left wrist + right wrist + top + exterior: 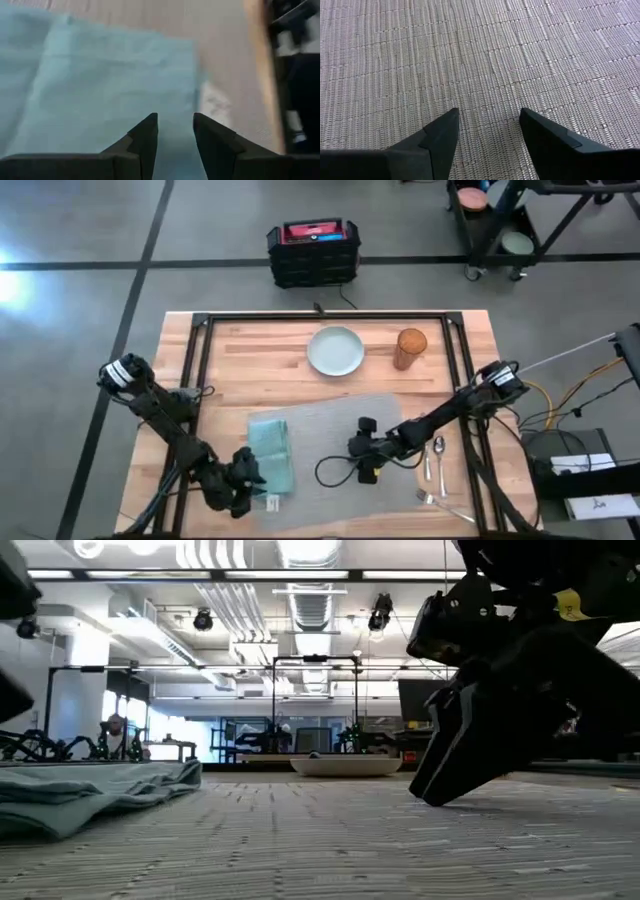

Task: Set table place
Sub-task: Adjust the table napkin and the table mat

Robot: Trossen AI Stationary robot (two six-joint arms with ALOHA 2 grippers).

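Observation:
The grey woven placemat (pixel 335 435) lies flat on the wood table (pixel 250 340), near its front edge. A teal napkin (pixel 270 455), loosely folded, rests on the placemat's left part. My left gripper (pixel 262 478) hovers open over the napkin's near edge (pixel 125 75), fingers pointing toward the right. My right gripper (pixel 355 448) is open, low over the middle of the placemat (pixel 470 60), its fingers slanting down (pixel 440 780). A pale round plate (pixel 335 350) and a brown cup (pixel 410 348) stand on the table beyond the placemat.
A spoon (pixel 438 455) and other cutlery (pixel 440 502) lie on the table right of the placemat. A black frame rail (pixel 320 320) runs round the table top. A black crate (pixel 313 252) stands on the floor behind. A white tag (pixel 272 502) lies by the napkin's near corner.

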